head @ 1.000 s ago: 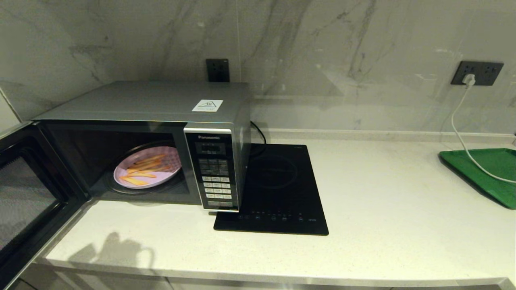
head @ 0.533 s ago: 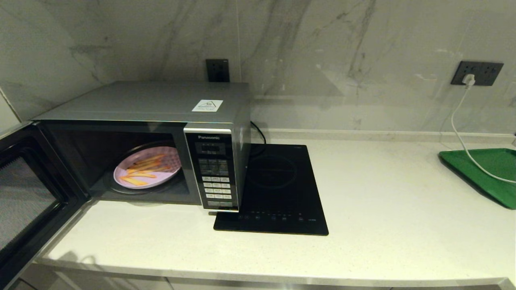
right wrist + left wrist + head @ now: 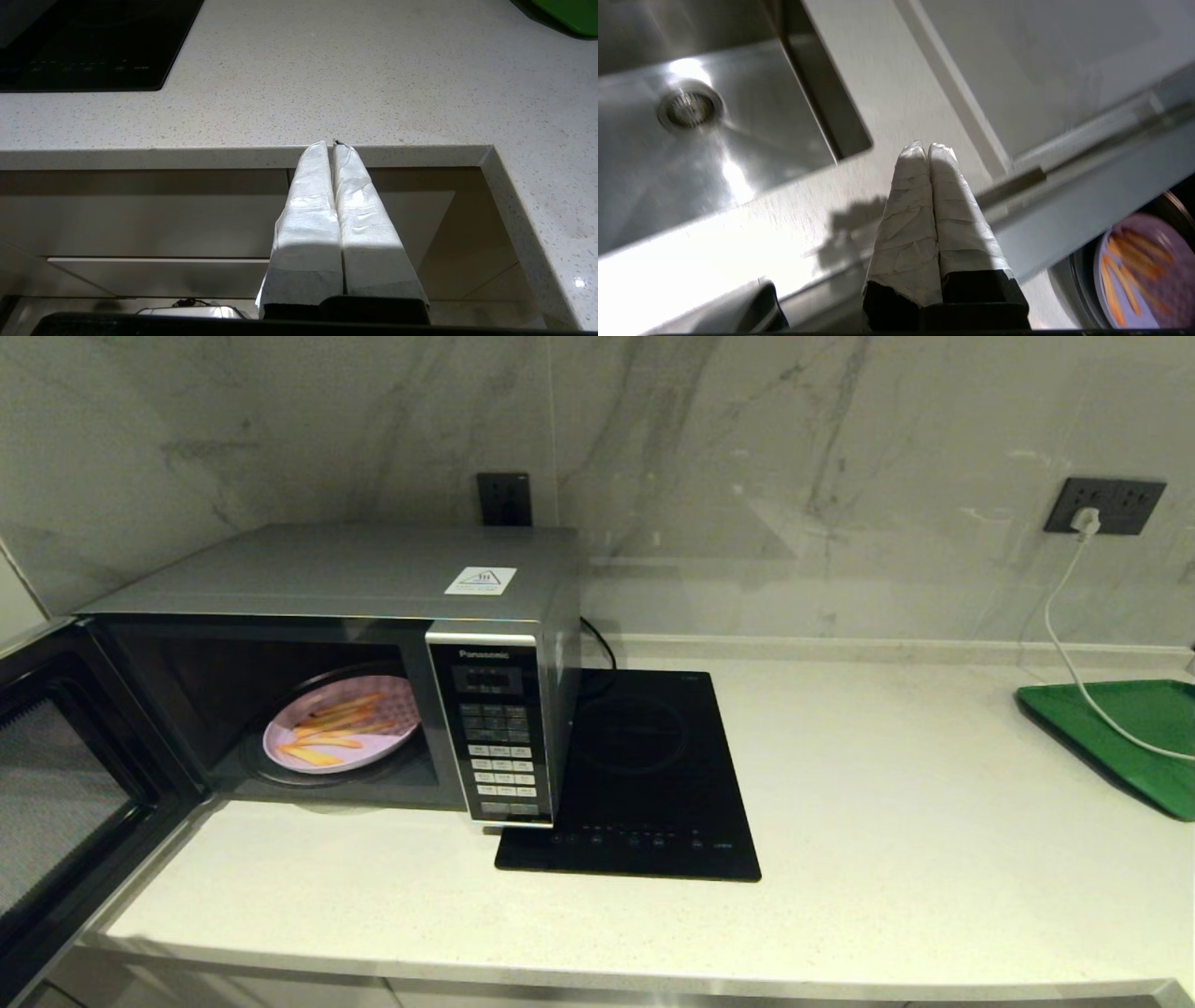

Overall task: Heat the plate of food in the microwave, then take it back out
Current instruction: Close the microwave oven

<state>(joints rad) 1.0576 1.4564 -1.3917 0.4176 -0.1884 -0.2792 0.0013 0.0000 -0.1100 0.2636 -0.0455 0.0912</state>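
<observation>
The silver-grey microwave [image 3: 373, 579] stands at the left of the counter with its dark door [image 3: 56, 775] swung wide open. Inside, on the turntable, lies the lilac plate of food [image 3: 341, 733] with orange-yellow sticks; its edge also shows in the left wrist view as the plate of food [image 3: 1134, 280]. Neither arm appears in the head view. My left gripper [image 3: 929, 147] is shut and empty, held high beside the open door. Above the counter's front edge, my right gripper [image 3: 329, 143] is shut with nothing in it.
A flat black induction hob [image 3: 644, 775] lies right of the microwave. A green tray [image 3: 1130, 737] with a white cable [image 3: 1074, 644] across it sits at the far right. A steel sink [image 3: 691, 121] shows left of the microwave. Cabinet fronts [image 3: 163, 210] lie under the counter.
The arm's shadow on the counter's front left edge has slid off and vanished. The plate and the microwave door have stayed put.
</observation>
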